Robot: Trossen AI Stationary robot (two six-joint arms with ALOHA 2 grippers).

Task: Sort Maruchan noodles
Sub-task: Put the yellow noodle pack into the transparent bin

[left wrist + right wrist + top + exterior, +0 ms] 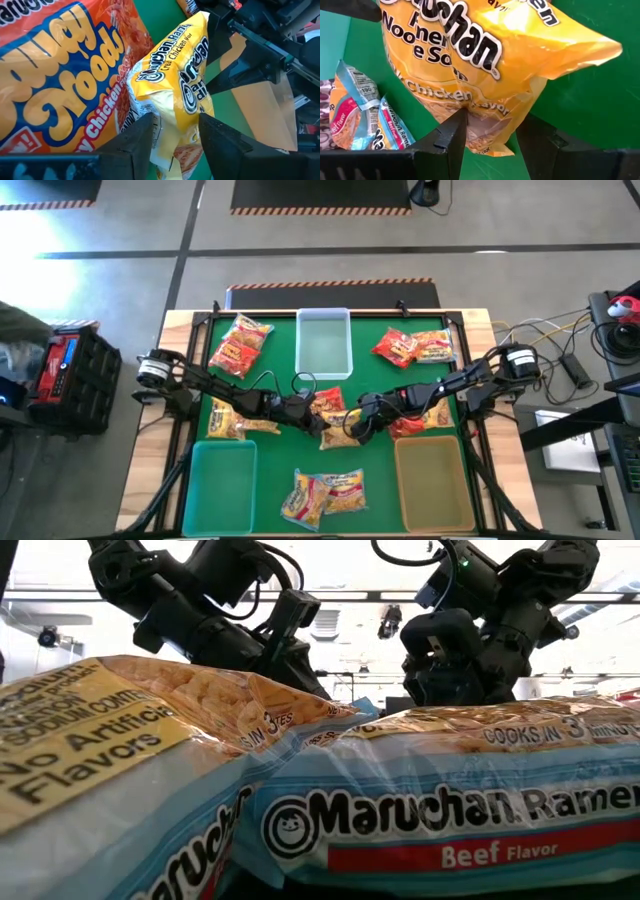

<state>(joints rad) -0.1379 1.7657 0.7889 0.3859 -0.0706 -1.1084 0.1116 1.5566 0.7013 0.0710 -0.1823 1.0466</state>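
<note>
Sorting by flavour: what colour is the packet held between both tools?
Yellow-orange, a chicken-flavour packet; it shows best in the right wrist view.

Mat centre jammed: both claws on yellow pkt (340,430) (red pkt (328,400) adjacent); clear bin (325,343) blocks behind.

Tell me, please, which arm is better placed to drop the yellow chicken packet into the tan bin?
Probably the right. Both claws, left and right, pinch the yellow chicken packet mid-table, but the tan bin sits just beside the right arm; the left would have to reach across.
</note>
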